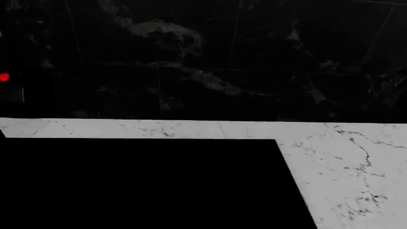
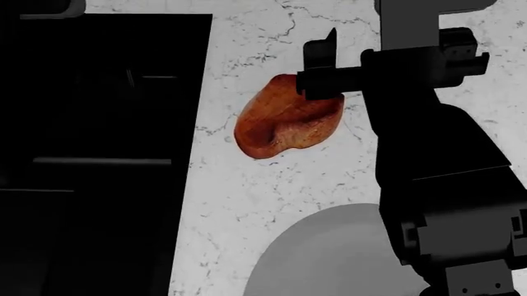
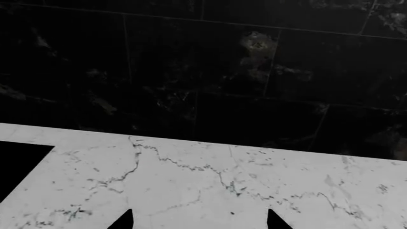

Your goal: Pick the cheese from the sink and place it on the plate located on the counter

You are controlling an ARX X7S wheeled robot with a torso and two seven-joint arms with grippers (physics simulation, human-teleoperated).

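Cheese was nowhere visible, presumably down in the dark sink (image 2: 99,154); likely light, firm, best pinched across its flat faces. Right hand (image 3: 198,220) stood open, empty above the worktop (image 3: 190,176); left hand unseen.

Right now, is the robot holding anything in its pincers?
The right pincer is open over bare counter and holds nothing. The left pincer is not in view, so I cannot tell for that one.

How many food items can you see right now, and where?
1: a reddish-brown lump lies on the counter, between the sink and the right arm, beyond the plate. No cheese shows; the sink is too dark to rule it out.
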